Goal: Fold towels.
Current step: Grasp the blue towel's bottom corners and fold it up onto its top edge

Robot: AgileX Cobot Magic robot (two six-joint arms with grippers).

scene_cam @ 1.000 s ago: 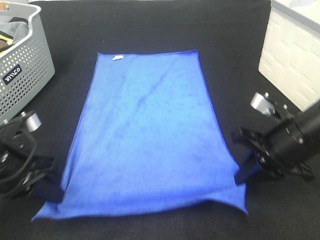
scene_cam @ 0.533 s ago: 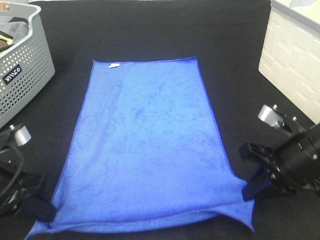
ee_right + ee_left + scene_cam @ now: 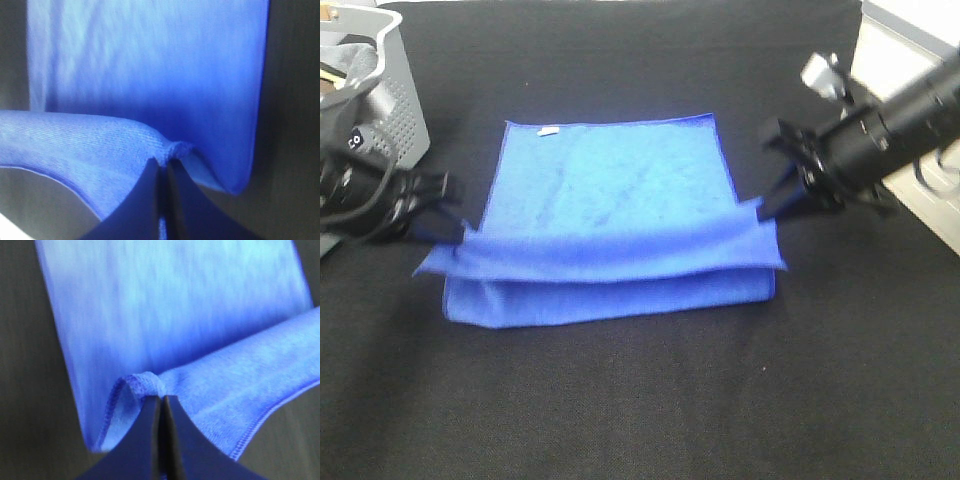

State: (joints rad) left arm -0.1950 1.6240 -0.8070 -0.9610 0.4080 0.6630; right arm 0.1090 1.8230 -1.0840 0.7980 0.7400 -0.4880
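The royal-blue fuzzy microfibre towel (image 3: 620, 180) is seen mid-tabletop (image 3: 640, 400), on black cloth, its six o'clock edge held raised over the rest (a fold across the middle). The nine o'clock corner is pinched tight in the left claw (image 3: 450, 230), and the three o'clock corner is clamped likewise by the right claw (image 3: 765, 208). A grey perforated plastic basket (image 3: 405, 110) is spotted at ten o'clock.

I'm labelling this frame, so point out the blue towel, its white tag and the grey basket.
blue towel (image 3: 620, 180): exterior high view, on its flat far half.
white tag (image 3: 548, 131): exterior high view, on the tag's middle, far hem.
grey basket (image 3: 408, 105): exterior high view, on its perforated side wall.
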